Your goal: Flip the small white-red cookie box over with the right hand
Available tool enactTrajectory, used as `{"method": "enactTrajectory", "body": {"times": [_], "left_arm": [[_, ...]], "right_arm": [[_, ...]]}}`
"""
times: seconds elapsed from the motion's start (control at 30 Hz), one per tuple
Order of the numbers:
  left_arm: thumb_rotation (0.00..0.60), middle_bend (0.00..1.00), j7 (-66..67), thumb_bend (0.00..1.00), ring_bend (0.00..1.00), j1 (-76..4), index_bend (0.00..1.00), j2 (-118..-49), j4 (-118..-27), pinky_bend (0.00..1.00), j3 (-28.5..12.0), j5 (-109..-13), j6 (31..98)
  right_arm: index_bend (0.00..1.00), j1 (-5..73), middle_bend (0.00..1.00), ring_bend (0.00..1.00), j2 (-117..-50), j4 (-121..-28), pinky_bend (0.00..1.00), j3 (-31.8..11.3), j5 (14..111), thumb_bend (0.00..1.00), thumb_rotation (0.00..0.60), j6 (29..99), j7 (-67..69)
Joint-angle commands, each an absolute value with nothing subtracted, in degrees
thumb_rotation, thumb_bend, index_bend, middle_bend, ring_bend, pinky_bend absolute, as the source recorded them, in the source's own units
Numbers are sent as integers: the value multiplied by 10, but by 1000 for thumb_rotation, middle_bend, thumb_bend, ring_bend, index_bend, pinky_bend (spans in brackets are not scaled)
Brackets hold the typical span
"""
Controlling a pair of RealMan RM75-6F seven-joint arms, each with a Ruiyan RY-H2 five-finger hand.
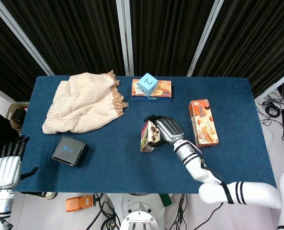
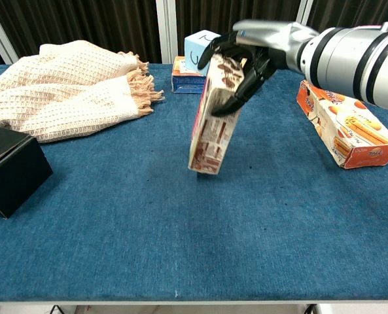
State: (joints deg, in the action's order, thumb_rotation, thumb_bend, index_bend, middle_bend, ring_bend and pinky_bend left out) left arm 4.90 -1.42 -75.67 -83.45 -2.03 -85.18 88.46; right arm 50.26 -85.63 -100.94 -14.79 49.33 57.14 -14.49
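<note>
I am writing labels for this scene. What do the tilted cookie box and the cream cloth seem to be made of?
The cookie box, held tilted by the right hand, looks like thin printed cardboard: flat panels, sharp folded edges, printed pictures and text. The cream cloth looks like a soft knitted or waffle-woven textile, probably cotton or wool: it has a grid texture, loose folds and a fringed edge.
</note>
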Motion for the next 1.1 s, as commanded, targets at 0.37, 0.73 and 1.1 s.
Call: {"method": "enactTrajectory", "body": {"times": [0.37, 0.73, 1.1], "left_arm": [[600, 57, 57, 0, 0, -18, 90, -759, -840, 0, -19, -854, 879], [600, 57, 60, 0, 0, -19, 90, -760, -840, 0, -19, -851, 875], [600, 57, 54, 0, 0, -23, 90, -765, -832, 0, -21, -846, 866]], "right_arm": [[366, 430, 397, 329, -1011, -763, 343, -158, 731, 268, 600, 604, 314], [285, 436, 385, 246, -1155, -511, 217, -127, 810, 268, 600, 637, 500], [0, 402, 72, 0, -1138, -486, 0, -77, 836, 269, 600, 637, 466]]}}
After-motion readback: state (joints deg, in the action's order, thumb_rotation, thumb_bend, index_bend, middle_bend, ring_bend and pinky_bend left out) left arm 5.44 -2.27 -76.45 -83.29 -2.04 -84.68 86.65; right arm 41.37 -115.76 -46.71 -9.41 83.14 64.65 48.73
